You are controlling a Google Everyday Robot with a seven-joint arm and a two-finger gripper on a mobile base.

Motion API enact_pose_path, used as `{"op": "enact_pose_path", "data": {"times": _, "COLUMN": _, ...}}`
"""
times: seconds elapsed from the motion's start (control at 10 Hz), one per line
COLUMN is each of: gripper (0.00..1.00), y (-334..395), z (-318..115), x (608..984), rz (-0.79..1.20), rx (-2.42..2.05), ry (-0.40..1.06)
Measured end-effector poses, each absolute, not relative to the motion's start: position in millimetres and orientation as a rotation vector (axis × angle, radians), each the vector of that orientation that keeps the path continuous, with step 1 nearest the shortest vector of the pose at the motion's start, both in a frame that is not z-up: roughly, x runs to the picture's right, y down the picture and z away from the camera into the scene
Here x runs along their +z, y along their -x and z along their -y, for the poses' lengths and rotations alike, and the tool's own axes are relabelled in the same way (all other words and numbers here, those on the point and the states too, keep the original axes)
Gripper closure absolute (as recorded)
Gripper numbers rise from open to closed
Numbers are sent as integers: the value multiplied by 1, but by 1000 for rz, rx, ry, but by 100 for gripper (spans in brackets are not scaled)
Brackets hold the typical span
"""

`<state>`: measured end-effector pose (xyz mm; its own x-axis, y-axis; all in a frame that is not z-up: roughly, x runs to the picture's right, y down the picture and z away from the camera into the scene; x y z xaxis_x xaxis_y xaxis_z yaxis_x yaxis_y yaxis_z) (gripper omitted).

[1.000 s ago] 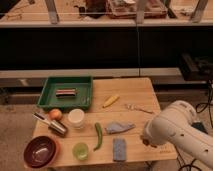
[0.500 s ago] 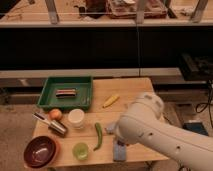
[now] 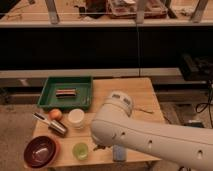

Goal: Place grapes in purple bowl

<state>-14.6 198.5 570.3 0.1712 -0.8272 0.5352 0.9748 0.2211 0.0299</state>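
Note:
The purple bowl (image 3: 41,151) sits at the table's front left corner, and nothing shows inside it. The grapes are hidden or out of view. My big white arm (image 3: 150,136) reaches across the front and middle of the table from the right. A small dark piece of my gripper (image 3: 98,147) shows under the arm's front end, just right of the green cup (image 3: 80,150) and well right of the bowl. It is shut, and the arm hides whether it holds anything.
A green tray (image 3: 52,98) holding a brown bar stands at the back left. An orange fruit (image 3: 55,114), a metal can (image 3: 56,126) and a white cup (image 3: 76,118) stand between tray and bowl. A blue sponge (image 3: 119,153) lies at the front edge.
The arm has swung from the table's right edge leftward over the middle. It now hides the green pepper, grey cloth and yellow item that showed before.

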Motion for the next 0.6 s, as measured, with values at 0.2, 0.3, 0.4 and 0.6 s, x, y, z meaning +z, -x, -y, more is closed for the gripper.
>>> {"op": "enact_pose_path", "data": {"times": 0.2, "gripper": 100, "y": 16, "z": -199, "x": 571, "rz": 498, "rx": -1320, "ry": 355}}
{"op": "enact_pose_path", "data": {"times": 0.3, "gripper": 100, "y": 15, "z": -199, "x": 571, "rz": 507, "rx": -1319, "ry": 351}}
{"op": "enact_pose_path", "data": {"times": 0.4, "gripper": 100, "y": 14, "z": -197, "x": 573, "rz": 529, "rx": -1325, "ry": 340}}
{"op": "enact_pose_path", "data": {"times": 0.6, "gripper": 100, "y": 29, "z": -186, "x": 577, "rz": 640, "rx": -1374, "ry": 282}}
